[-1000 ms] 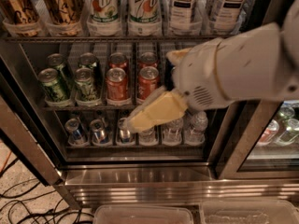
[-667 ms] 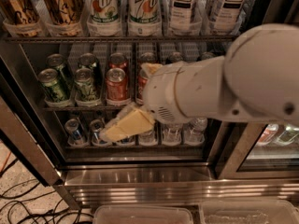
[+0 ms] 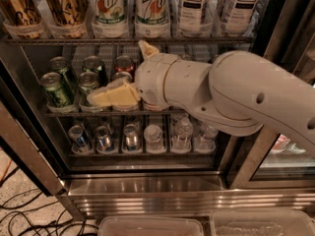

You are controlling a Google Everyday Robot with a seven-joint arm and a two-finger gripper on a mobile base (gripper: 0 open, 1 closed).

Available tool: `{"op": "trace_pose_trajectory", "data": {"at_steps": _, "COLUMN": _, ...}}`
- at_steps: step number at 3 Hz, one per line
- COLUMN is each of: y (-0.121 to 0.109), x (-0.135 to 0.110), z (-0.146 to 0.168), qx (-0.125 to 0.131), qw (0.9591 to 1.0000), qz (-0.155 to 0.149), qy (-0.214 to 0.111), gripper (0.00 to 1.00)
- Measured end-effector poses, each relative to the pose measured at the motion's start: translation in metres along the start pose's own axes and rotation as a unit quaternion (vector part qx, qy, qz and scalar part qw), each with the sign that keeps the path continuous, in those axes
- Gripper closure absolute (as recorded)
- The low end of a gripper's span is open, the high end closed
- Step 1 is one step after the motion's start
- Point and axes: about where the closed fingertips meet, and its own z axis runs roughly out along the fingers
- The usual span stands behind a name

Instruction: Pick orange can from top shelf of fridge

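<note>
Two orange cans stand side by side in clear trays at the left end of the top shelf of the fridge; the leftmost is partly cut off by the frame edge. My gripper is in front of the middle rack, below and to the right of those cans. It is open: one yellowish finger points left across the short cans and the other finger points up toward the top shelf. Nothing is held. The big white arm hides much of the middle rack.
Right of the orange cans stand two 7Up cans and two tea cans. Green cans and a red can fill the middle rack, small cans and water bottles the lowest. Cables lie on the floor, plastic bins below.
The arm has swung left. The gripper stayed at about the same height, and its second finger now shows, pointing up.
</note>
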Motion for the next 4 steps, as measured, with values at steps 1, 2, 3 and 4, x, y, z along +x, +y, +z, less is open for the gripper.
{"op": "trace_pose_trajectory", "data": {"at_steps": 1, "y": -0.013, "x": 0.002, "z": 0.004, "qx": 0.020, "qw": 0.9995, "qz": 0.007, "qy": -0.022, "gripper": 0.00}}
{"op": "trace_pose_trajectory", "data": {"at_steps": 2, "y": -0.013, "x": 0.002, "z": 0.004, "qx": 0.020, "qw": 0.9995, "qz": 0.007, "qy": -0.022, "gripper": 0.00}}
{"op": "trace_pose_trajectory", "data": {"at_steps": 3, "y": -0.005, "x": -0.002, "z": 0.005, "qx": 0.024, "qw": 0.9985, "qz": 0.027, "qy": -0.041, "gripper": 0.00}}
{"op": "trace_pose_trajectory", "data": {"at_steps": 4, "y": -0.002, "x": 0.016, "z": -0.011, "qx": 0.050, "qw": 0.9942, "qz": 0.070, "qy": -0.064, "gripper": 0.00}}
